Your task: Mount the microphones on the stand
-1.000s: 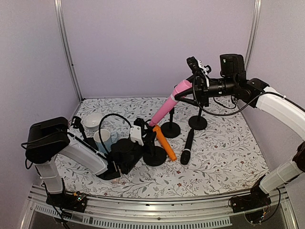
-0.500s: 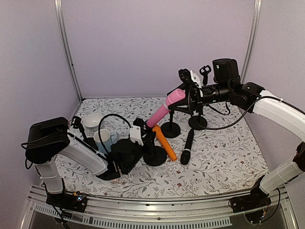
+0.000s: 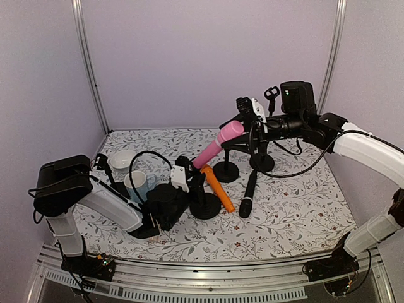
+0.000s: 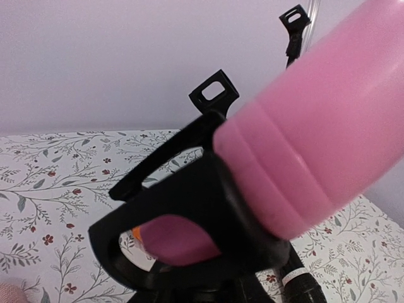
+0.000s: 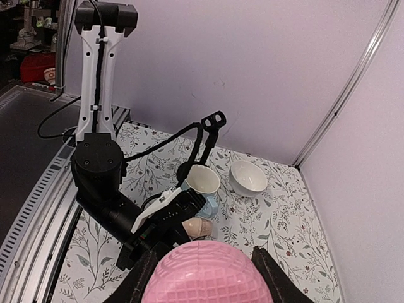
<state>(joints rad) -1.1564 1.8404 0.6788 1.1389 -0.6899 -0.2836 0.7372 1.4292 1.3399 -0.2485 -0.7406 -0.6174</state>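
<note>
One camera high behind my arms overlooks the table [image 3: 297,202], while both wrist cameras sit close against the same pink microphone [image 3: 218,144].

Here's the table [image 3: 297,208], dressed in a leafy floral cloth, with a white bowl [image 3: 122,159] near its far left corner and a blue-and-white mug [image 3: 137,184] just in front of that. Around the middle sit three round black stand bases: the front base [image 3: 205,206] closest to the near edge, the middle base [image 3: 225,171] behind it, and the back base [image 3: 261,163] further right and toward the far edge. An orange microphone [image 3: 218,189] lies slanted just beside the front base, and a black microphone [image 3: 248,194] lies just to its right, head toward the near edge.
</note>
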